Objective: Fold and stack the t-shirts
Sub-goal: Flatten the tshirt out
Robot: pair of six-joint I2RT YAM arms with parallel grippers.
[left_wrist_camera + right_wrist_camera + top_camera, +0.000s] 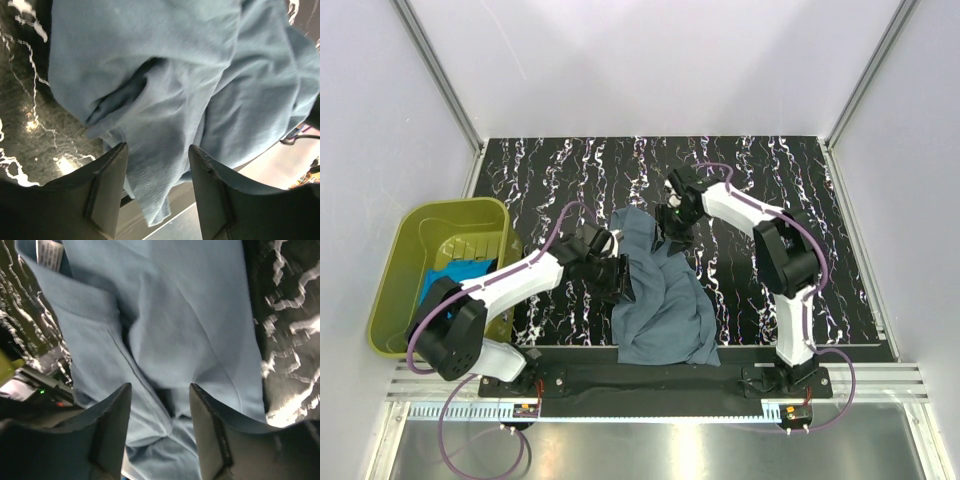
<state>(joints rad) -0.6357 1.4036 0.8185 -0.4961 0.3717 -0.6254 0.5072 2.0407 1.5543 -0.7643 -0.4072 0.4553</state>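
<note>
The slate grey-blue t-shirt (665, 300) lies crumpled in the middle of the table, running from the centre down to the near edge. My left gripper (618, 277) is at its left edge; in the left wrist view the gripper (157, 150) is open with a hanging fold of the shirt (165, 90) between the jaws. My right gripper (673, 226) is over the shirt's far right corner; in the right wrist view it (160, 387) is open above the cloth (190, 325). The turquoise t-shirt (457, 273) lies in the tub. The black t-shirt is not in view.
The olive-green tub (410, 240) stands at the left edge of the table, with my left arm passing beside it. The black marbled tabletop (770, 180) shows to the far side and right. A metal rail (650, 385) runs along the near edge.
</note>
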